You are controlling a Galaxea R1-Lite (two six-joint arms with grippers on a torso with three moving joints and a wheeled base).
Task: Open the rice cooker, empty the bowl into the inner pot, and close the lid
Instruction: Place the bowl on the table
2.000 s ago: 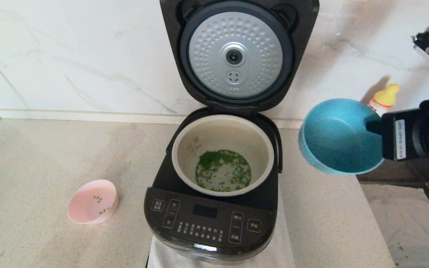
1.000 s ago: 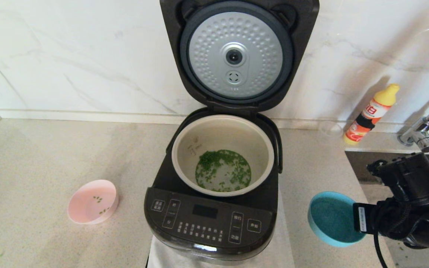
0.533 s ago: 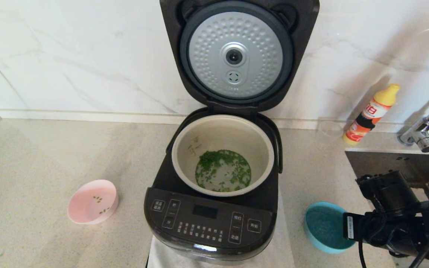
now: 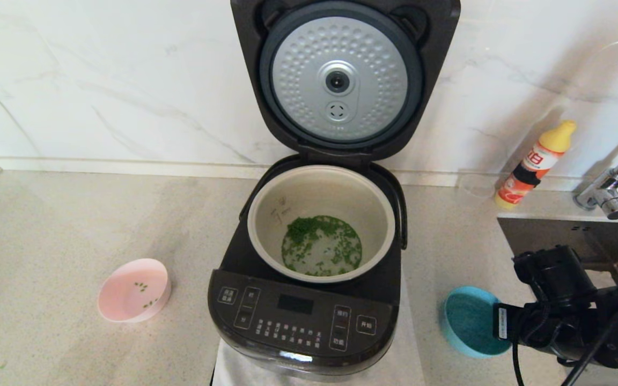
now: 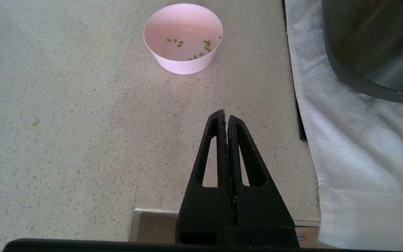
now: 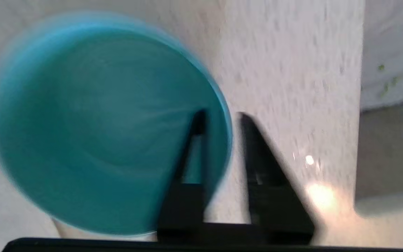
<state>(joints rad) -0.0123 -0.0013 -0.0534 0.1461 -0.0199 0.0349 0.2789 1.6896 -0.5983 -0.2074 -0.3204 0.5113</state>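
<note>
the rice cooker [image 4: 309, 300] stands in the middle of the counter [image 4: 73, 225] on a white cloth [image 4: 405, 364], its front button panel facing the robot. the lid [image 4: 341, 80] is swung fully up against the marble wall, showing its dimpled silver disc with the grey ring. the inner pot [image 4: 321, 222] sits in the cooker body, and a scatter of small green bits [image 4: 321, 245] covers its floor.

to the robot's right of the cooker, the blue bowl [image 4: 469, 320] is down at the counter, near its front edge, with nothing visible inside it. the right gripper [image 6: 219, 119] is at the bowl's rim: its fingers are spread apart, one inside the bowl and one outside the wall, with a gap on each side, so the rim is between them but not clamped.

to the robot's left of the cooker, the pink bowl [image 4: 133, 289] stands upright on the counter with a few green bits in it. the left gripper [image 5: 225, 117] hangs over the counter's front edge, well short of the pink bowl [image 5: 183, 36], its fingers pressed together on nothing.

an orange bottle with a yellow cap [image 4: 535, 163] stands at the wall beside the sink [image 4: 566, 236]
</note>
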